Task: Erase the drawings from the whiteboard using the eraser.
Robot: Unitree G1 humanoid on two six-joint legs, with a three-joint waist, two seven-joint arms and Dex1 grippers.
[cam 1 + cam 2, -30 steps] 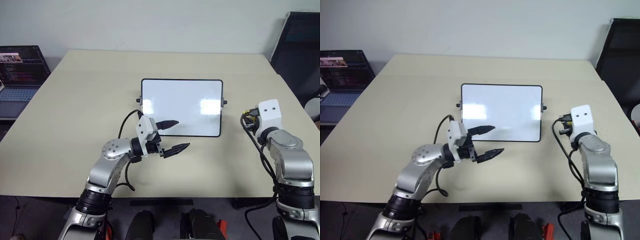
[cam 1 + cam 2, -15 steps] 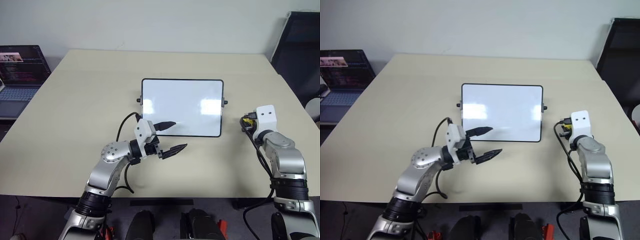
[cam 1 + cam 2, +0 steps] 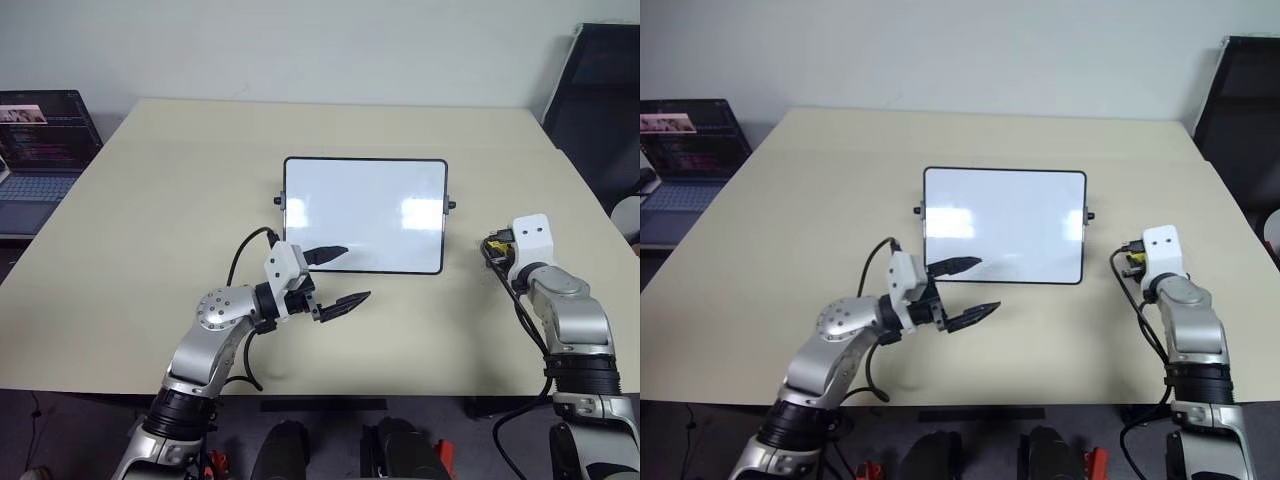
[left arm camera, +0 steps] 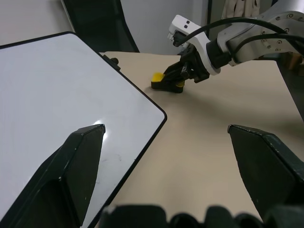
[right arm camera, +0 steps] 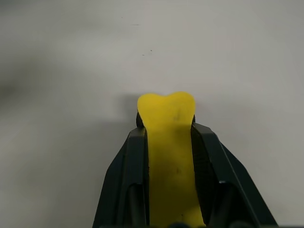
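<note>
The whiteboard (image 3: 364,214) lies flat mid-table, black-framed with knobs on its short sides. The drawings are out of view: its face shows plain white with two glare patches. My left gripper (image 3: 357,272) hovers open over the board's near left corner, one finger above the white surface and the other over the table; nothing is between them. To the right of the board, my right gripper (image 4: 180,78) is shut on the yellow eraser (image 5: 168,137), low over the tabletop. The eraser's yellow end (image 4: 157,77) pokes out past the black fingers (image 5: 135,166).
A beige table (image 3: 160,220) carries the board. An open laptop (image 3: 38,150) stands off the table's left side. A black chair (image 3: 600,110) is at the back right. The table's front edge runs just beneath both arms.
My right hand has sunk a little toward the table beside the board, still holding the eraser. The left arm has hardly moved.
</note>
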